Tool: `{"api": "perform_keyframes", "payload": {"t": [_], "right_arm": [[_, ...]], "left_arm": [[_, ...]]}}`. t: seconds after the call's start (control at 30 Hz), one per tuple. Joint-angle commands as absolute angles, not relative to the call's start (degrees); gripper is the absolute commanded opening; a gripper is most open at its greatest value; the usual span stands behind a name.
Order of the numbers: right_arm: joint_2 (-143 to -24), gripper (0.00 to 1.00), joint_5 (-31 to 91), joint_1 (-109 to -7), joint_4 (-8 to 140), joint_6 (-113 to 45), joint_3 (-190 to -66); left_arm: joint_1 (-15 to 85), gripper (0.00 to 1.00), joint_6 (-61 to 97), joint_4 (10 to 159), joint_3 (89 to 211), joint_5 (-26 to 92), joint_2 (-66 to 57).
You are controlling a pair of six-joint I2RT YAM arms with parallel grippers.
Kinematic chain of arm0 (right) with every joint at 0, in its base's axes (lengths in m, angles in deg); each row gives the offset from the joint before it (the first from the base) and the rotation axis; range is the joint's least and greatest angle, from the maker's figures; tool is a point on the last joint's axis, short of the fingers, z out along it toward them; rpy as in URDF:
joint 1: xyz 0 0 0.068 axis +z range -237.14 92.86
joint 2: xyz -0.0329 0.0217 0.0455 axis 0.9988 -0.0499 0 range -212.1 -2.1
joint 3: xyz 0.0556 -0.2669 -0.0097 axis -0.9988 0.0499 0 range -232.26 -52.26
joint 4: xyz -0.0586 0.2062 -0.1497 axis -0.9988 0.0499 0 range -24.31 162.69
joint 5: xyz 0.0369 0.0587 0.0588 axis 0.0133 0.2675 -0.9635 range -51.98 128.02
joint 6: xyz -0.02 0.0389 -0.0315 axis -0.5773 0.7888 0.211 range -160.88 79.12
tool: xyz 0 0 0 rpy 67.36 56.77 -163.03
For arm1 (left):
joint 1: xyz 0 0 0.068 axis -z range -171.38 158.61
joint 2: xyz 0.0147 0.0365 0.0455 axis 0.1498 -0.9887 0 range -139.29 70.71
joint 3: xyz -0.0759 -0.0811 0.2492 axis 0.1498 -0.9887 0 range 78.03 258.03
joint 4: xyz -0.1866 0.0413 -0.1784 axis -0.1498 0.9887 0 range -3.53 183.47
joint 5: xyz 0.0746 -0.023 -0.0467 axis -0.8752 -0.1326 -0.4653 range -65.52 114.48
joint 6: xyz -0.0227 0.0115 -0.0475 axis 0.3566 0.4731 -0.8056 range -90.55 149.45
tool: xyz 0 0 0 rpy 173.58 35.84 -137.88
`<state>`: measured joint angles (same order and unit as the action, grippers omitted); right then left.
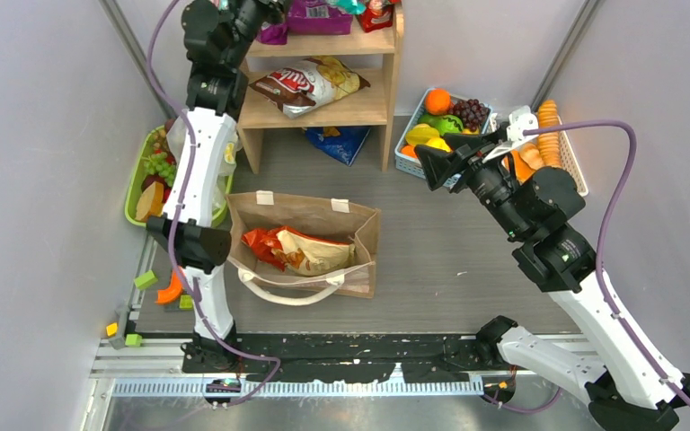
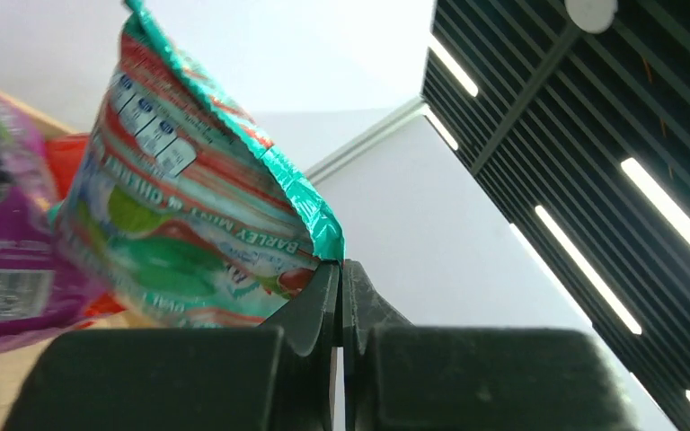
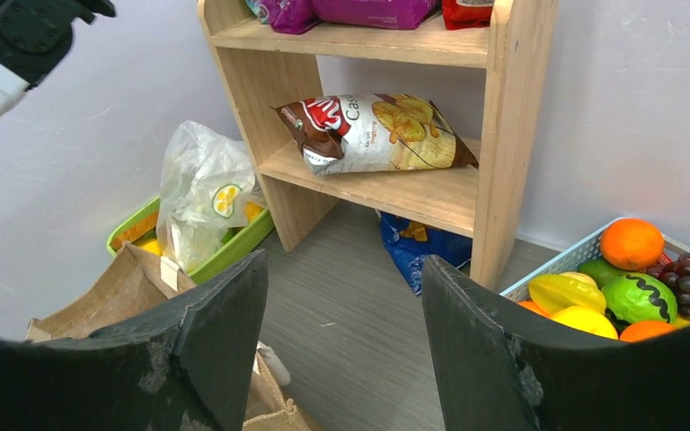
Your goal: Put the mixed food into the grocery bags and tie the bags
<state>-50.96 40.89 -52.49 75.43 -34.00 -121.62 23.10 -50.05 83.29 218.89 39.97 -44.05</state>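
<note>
Two bags. Tan tote (image 1: 364, 235): upright and open on tabletop (image 1: 467, 260), one red-orange packet (image 1: 298, 250) inside. Right end effector (image 3: 343, 269): beyond tote's right side, fingers spread. Clear plastic bag (image 3: 199, 187): beyond tote's left, over green basket (image 3: 130, 235). Left end effector (image 2: 340, 274): far behind tote at top of shelf (image 3: 503, 135), pressed together on edge of teal packet (image 2: 189, 197).

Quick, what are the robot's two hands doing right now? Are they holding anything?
Left gripper: closed, pinching the edge of a teal and red snack packet.
Right gripper: open, holding nothing.
</note>
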Motion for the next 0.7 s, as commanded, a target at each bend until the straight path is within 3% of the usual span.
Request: {"api": "perform_keyframes", "payload": {"t": [0.0, 0.2, 0.43, 0.67], "right_arm": [[-49.9, 0.70, 40.7, -52.7, 72.5, -32.8, -122.1], [-51.0, 0.70, 38.9, -52.6, 74.4, -30.8, -121.0], [-53.3, 0.67, 32.2, -52.6, 74.5, -26.5, -117.1], [-58.4, 0.74, 27.2, -50.8, 77.1, -26.0, -115.7]], "left_arm": [[23.2, 0.00, -45.4, 74.7, 218.5, 46.1, -35.1], [23.2, 0.00, -41.3, 75.5, 209.8, 57.4, -24.3], [23.2, 0.00, -28.5, 82.0, 178.5, 57.7, 3.1], [25.0, 0.00, -21.0, 92.8, 149.6, 55.7, 25.1]]}}
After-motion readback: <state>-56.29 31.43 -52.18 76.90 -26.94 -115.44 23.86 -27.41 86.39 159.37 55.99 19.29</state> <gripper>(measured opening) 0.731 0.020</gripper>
